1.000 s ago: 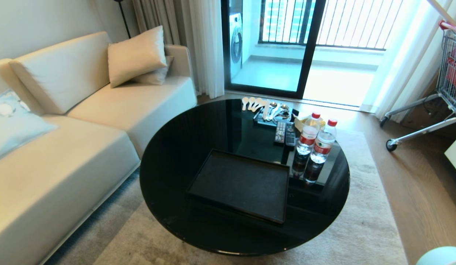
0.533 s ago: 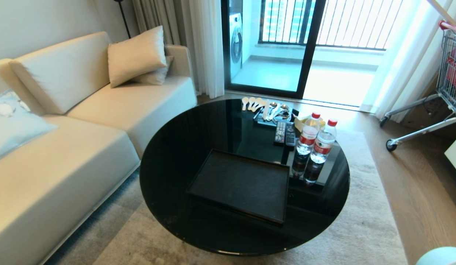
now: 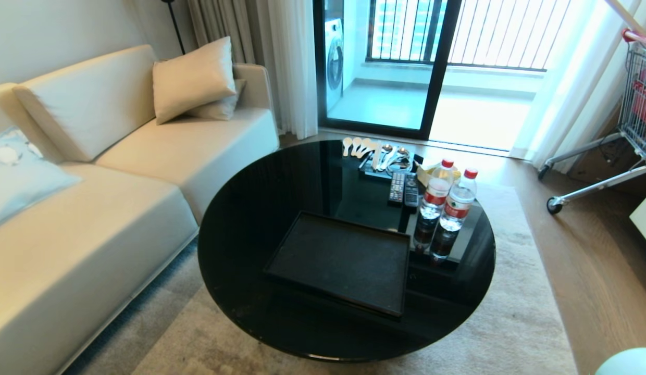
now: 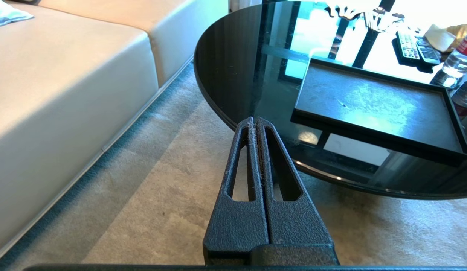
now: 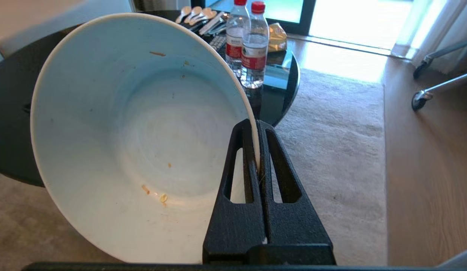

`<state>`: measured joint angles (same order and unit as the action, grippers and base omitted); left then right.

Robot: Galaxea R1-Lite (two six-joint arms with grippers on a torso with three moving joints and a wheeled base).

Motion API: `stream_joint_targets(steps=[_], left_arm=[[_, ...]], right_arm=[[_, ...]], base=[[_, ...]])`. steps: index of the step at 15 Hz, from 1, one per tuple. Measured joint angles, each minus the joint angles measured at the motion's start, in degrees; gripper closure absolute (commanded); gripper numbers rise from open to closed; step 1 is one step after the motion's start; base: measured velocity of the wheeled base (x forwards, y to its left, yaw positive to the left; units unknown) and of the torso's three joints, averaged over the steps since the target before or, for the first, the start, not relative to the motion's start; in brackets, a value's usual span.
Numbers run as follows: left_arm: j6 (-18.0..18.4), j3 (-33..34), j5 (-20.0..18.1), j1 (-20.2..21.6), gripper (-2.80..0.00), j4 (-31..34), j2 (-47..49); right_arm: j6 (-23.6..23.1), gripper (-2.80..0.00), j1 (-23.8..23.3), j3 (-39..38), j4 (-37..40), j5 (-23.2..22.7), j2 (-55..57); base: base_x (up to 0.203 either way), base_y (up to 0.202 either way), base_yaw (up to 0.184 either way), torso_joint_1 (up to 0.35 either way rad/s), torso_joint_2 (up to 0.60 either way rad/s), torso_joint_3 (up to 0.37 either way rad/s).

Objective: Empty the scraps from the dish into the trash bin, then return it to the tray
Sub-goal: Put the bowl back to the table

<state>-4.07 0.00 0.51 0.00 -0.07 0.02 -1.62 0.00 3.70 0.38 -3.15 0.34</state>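
— Already emptied? The right gripper (image 5: 258, 150) pinches the rim of the white bowl (image 5: 135, 139), tilted on edge, its glossy inside holding only a few crumbs.

— So the return looks next: carrying it to the matte black tray (image 3: 344, 260) at centre frame on the round glass tabletop (image 3: 250, 208), then levelling it before release.

— And the left gripper (image 4: 256, 126)?

— Clenched on nothing, low over the carpet beside the table. Only the edge of what looks like the trash bin is in view.
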Motion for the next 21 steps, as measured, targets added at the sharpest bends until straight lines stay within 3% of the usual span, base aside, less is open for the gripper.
stream_joint_targets(steps=[4,7,12,16,18,21], left_arm=[[0.0,0.0,0.0,0.0,0.00,0.0,0.0],[0.0,0.0,0.0,0.0,0.00,0.0,0.0],[0.0,0.0,0.0,0.0,0.00,0.0,0.0],[0.0,0.0,0.0,0.0,0.00,0.0,0.0],[0.0,0.0,0.0,0.0,0.00,0.0,0.0],[0.0,0.0,0.0,0.0,0.00,0.0,0.0]], right_arm=[[-0.1,0.00,0.0,7.4,3.0,-2.8,6.2],[-2.4,0.00,0.0,13.3,2.8,-5.0,16.8],[-11.2,0.00,0.1,22.3,-3.6,-6.3,41.2],[-14.1,0.00,2.7,35.1,-8.1,-6.3,60.8],[-14.4,0.00,5.2,42.4,-8.4,-4.9,70.0],[-12.7,0.00,10.8,50.5,-9.0,1.2,82.7]], base=[[0.000,0.000,0.000,0.000,0.00,0.000],[0.000,0.000,0.000,0.000,0.00,0.000],[0.000,0.000,0.000,0.000,0.00,0.000],[0.000,0.000,0.000,0.000,0.00,0.000],[0.000,0.000,0.000,0.000,0.00,0.000],[0.000,0.000,0.000,0.000,0.00,0.000]])
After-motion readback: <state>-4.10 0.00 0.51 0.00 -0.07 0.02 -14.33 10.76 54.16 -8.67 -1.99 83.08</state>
